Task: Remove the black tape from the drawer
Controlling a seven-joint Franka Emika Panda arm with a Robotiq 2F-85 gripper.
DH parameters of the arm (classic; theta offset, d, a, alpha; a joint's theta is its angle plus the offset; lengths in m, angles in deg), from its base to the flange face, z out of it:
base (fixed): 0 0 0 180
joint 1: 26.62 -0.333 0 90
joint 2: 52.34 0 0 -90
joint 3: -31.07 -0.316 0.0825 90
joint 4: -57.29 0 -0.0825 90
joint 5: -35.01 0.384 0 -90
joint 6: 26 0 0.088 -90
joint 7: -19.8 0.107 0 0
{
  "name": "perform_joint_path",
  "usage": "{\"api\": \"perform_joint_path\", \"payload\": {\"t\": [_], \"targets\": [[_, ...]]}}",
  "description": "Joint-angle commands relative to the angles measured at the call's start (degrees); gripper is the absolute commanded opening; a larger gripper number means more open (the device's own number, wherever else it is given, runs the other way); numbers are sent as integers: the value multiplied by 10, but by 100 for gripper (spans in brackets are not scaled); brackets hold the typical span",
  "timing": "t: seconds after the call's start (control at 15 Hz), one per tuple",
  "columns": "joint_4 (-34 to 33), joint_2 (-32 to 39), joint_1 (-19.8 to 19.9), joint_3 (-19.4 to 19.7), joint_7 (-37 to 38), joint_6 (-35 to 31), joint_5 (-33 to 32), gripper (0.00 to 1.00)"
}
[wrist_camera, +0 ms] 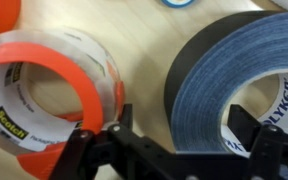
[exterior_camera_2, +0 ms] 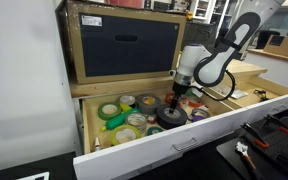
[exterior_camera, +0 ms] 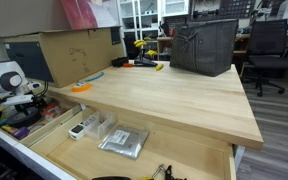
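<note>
The black tape (wrist_camera: 199,90) is a thick dark roll with a white lettered core, lying flat on the pale wood floor of the drawer (exterior_camera_2: 184,142). My gripper (wrist_camera: 182,122) is open and straddles the roll's near wall: one finger (wrist_camera: 119,120) stands outside it, the other (wrist_camera: 246,125) sits inside the centre hole. Neither finger visibly presses the roll. In an exterior view the gripper (exterior_camera_2: 177,100) reaches down into the drawer over the dark roll (exterior_camera_2: 168,119) among several tape rolls.
A clear tape roll in an orange dispenser (wrist_camera: 44,95) lies close beside the outer finger. Green (exterior_camera_2: 109,110) and yellow (exterior_camera_2: 130,121) rolls crowd the drawer. A cardboard box (exterior_camera_2: 124,45) stands behind it. A wooden tabletop (exterior_camera: 164,95) overhangs another open drawer holding a plastic box (exterior_camera: 122,143).
</note>
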Motion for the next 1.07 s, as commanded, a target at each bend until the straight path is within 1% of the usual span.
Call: {"api": "perform_joint_path", "payload": {"t": [0.0, 0.07, 0.2, 0.33, 0.4, 0.73, 0.87, 1.0], "targets": [[-27, 30, -12, 10, 19, 5, -6, 68], [-30, 35, -10, 6, 18, 5, -3, 58], [-34, 37, -5, -5, 14, 11, 1, 43], [-34, 34, -5, -9, 13, 18, 1, 32], [-35, 34, -6, -9, 12, 20, 0, 30], [-32, 29, -11, -7, 14, 20, -5, 29], [-29, 25, -1, -22, 3, 28, -1, 29], [-26, 19, 30, -59, -29, 47, 12, 29]]}}
